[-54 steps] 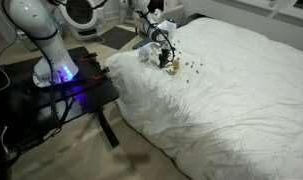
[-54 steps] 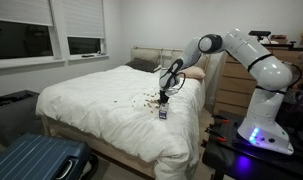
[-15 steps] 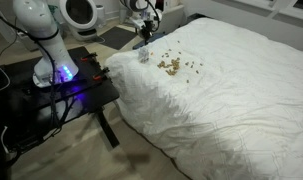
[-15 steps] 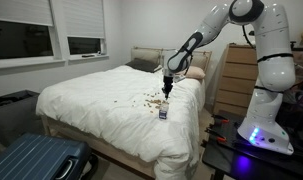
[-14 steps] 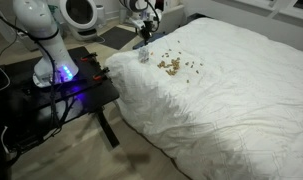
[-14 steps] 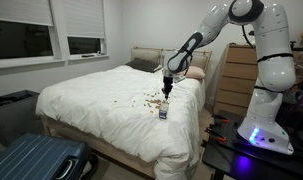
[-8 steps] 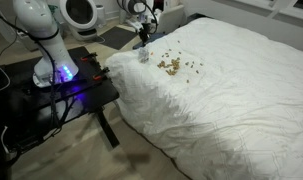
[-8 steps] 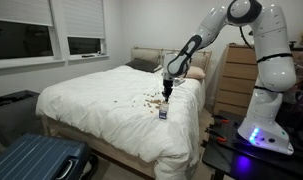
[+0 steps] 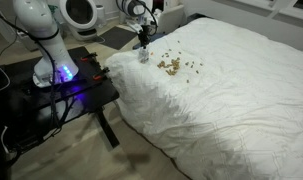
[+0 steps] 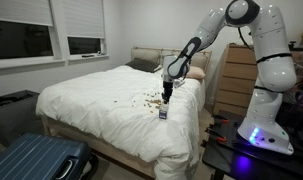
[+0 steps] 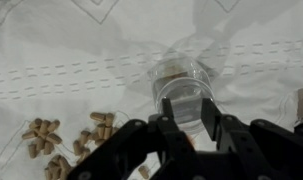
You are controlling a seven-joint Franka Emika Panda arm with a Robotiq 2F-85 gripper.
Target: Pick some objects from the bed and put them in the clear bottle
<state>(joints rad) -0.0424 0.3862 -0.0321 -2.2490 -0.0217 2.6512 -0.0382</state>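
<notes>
A rumpled white duvet covers the bed (image 9: 231,100). The clear bottle (image 11: 181,82) stands upright on it, mouth directly beneath my gripper (image 11: 191,128). The jaws are slightly apart, and I see nothing between them. The objects (image 11: 51,135) lie beside the bottle, so I judge the next pick needs a sideways move.

Reaches out with the white arm (image 10: 236,14) arched high, wrist bent down. Holds the hand (image 10: 167,96) pointing straight down, fingers (image 11: 174,128) slightly parted.
</notes>
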